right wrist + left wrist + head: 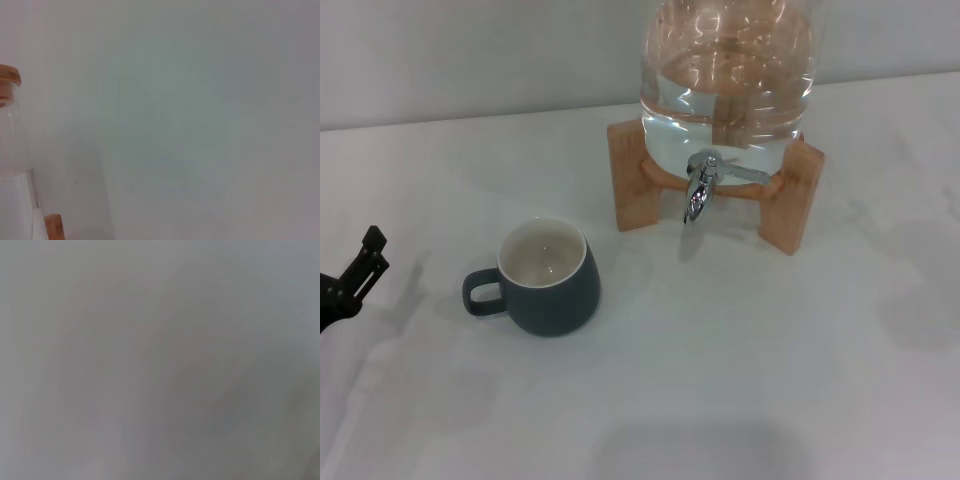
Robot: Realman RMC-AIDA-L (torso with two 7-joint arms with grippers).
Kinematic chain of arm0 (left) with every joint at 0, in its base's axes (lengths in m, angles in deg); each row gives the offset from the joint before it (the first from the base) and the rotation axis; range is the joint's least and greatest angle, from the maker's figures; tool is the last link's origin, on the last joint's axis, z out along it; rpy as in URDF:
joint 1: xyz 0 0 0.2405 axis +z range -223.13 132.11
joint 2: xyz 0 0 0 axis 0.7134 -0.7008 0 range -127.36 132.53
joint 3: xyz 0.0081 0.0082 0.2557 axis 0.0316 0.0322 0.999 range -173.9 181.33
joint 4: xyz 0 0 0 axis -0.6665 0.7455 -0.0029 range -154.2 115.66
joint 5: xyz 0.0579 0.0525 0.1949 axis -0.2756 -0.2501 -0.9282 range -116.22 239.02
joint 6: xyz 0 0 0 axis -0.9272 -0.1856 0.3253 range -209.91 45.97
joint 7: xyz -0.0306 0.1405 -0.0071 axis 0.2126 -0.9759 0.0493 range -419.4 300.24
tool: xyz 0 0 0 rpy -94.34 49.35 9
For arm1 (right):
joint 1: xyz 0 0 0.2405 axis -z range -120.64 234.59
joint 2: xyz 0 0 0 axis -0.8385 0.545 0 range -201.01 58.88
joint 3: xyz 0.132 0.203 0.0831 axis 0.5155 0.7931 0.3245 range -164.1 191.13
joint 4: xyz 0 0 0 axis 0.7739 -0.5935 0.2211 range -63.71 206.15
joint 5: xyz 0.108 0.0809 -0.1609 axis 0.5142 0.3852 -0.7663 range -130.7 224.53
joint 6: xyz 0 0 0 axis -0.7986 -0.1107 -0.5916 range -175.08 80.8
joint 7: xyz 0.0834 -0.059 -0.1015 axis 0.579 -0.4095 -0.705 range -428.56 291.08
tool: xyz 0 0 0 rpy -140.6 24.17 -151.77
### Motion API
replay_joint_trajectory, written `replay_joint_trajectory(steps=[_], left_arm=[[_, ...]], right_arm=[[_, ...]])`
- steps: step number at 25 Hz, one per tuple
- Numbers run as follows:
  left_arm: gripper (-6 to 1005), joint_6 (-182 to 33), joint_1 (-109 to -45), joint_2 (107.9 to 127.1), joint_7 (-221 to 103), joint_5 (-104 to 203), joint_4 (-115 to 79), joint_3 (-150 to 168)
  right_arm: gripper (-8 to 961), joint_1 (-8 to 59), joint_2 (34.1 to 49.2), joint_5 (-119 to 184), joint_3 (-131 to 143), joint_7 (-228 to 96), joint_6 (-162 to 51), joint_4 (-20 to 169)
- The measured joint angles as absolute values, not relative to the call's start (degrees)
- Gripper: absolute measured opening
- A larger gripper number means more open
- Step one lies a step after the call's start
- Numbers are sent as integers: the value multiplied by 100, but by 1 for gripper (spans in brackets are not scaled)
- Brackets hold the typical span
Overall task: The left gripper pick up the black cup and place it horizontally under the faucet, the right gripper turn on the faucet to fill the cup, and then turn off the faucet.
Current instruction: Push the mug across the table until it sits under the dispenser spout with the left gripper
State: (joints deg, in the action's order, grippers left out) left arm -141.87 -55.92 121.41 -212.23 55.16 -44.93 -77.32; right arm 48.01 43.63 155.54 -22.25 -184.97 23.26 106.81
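The black cup (549, 277) stands upright, near-left of the faucet (701, 188). The left gripper (355, 272) hovers far left, holding nothing.

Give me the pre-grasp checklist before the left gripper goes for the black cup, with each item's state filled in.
1. Black cup upright on the table, handle toward the robot's left: ok.
2. Cup not yet under the faucet; it stands to the faucet's left: ok for picking.
3. Left gripper at the head view's left edge, apart from the cup, path between them bare: ok.
4. Left gripper fingers open: cannot tell.
5. No water running from the faucet: ok.
6. Right gripper position: cannot tell, not in view.
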Motion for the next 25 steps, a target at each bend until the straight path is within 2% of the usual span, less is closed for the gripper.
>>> replay_joint_trajectory(steps=[25], left_arm=[[894, -14175, -5695, 12191, -21552, 5102, -4589, -7679]], right_arm=[[849, 4706, 4363, 15554, -2219, -18524, 2255, 10596]])
